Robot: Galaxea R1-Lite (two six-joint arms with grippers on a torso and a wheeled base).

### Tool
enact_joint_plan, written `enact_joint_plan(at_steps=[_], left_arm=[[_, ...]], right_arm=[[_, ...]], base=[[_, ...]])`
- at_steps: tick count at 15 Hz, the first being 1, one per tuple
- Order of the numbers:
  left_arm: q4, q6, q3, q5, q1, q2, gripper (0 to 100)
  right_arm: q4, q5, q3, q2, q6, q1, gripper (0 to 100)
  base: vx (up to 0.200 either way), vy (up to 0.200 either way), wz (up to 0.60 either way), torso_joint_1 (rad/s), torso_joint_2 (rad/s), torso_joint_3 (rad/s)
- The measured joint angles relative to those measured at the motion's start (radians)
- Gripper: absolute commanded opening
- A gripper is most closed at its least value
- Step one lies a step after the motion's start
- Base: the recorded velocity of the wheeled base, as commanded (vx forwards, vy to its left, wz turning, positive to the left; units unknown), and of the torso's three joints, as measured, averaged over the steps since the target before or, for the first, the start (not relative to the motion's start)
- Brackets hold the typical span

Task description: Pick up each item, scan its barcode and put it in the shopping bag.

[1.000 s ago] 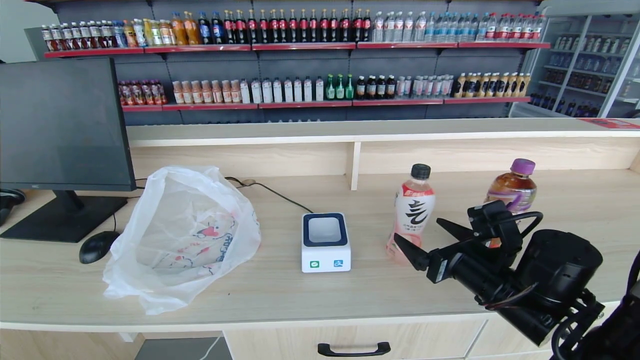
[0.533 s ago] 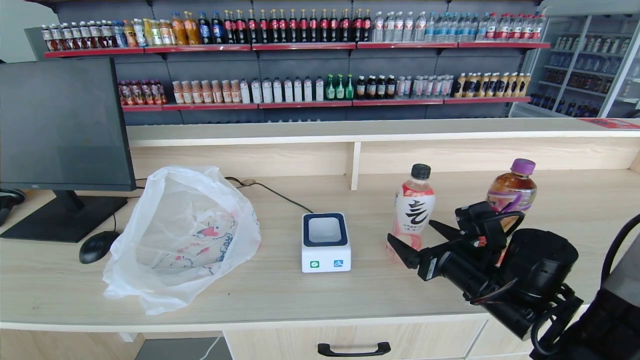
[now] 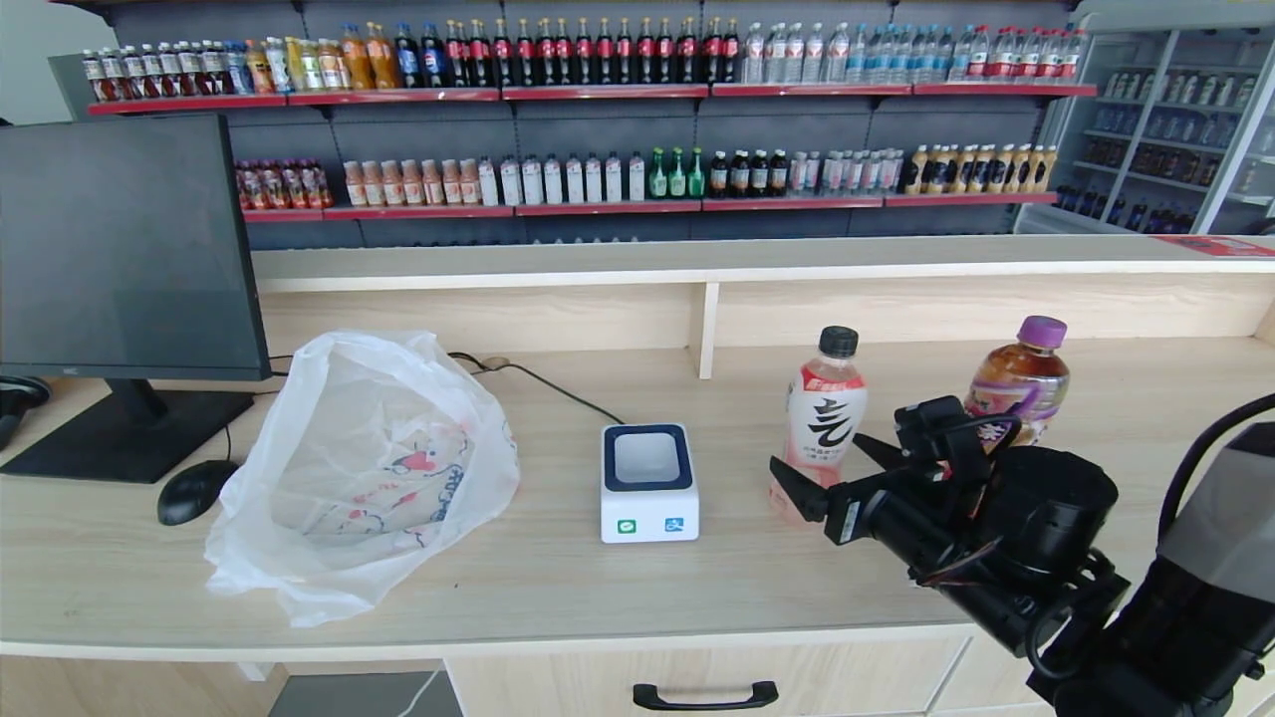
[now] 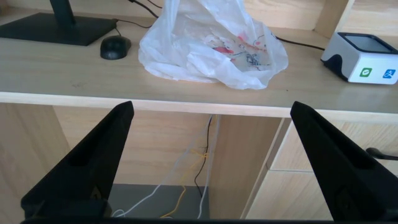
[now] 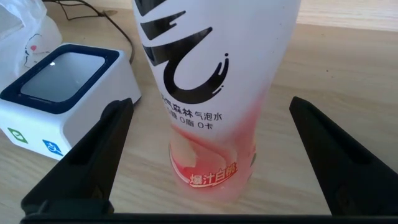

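In the head view the counter (image 3: 558, 588) spans the frame: bag (image 3: 359, 468) lower left, scanner (image 3: 647, 481) centre, pink bottle (image 3: 827, 418) and brown bottle (image 3: 1021, 383) upright at right, with a gap between scanner and pink bottle. The right wrist view adds the right gripper (image 5: 208, 168), released, close before the pink bottle with fingers wide of its sides. The left wrist view shows the left gripper (image 4: 208, 162), also released, in front of the counter's front edge.

Wooden counter (image 3: 598, 588), bottle-lined red shelves (image 3: 598, 209), glass-door cooler (image 3: 1146, 129)

We count two plastic drinks: one pink-and-white bottle (image 3: 827, 423) with a black cap and one brown bottle (image 3: 1026, 383) with a purple cap. We also count one translucent white shopping bag (image 3: 364, 468), one white box-shaped scanner (image 3: 647, 483), one black monitor (image 3: 125, 244) and one black mouse (image 3: 194, 491).
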Motion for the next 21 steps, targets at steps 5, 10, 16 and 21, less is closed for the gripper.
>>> enact_joint_plan(at_steps=[5, 10, 16, 21], left_arm=[[0.000, 0.000, 0.000, 0.000, 0.000, 0.000, 100], [0.000, 0.000, 0.000, 0.000, 0.000, 0.000, 100], [0.000, 0.000, 0.000, 0.000, 0.000, 0.000, 100], [0.000, 0.000, 0.000, 0.000, 0.000, 0.000, 100]], right_arm=[[0.000, -0.010, -0.017, 0.018, -0.001, -0.004, 100], [0.000, -0.117, -0.055, 0.031, -0.007, 0.023, 100], [0.000, -0.216, -0.066, 0.041, -0.053, 0.068, 100], [0.000, -0.217, -0.079, 0.044, -0.059, 0.056, 100]], base=[[0.000, 0.000, 0.00, 0.000, 0.00, 0.000], [0.000, 0.000, 0.00, 0.000, 0.00, 0.000], [0.000, 0.000, 0.00, 0.000, 0.00, 0.000], [0.000, 0.000, 0.00, 0.000, 0.00, 0.000]])
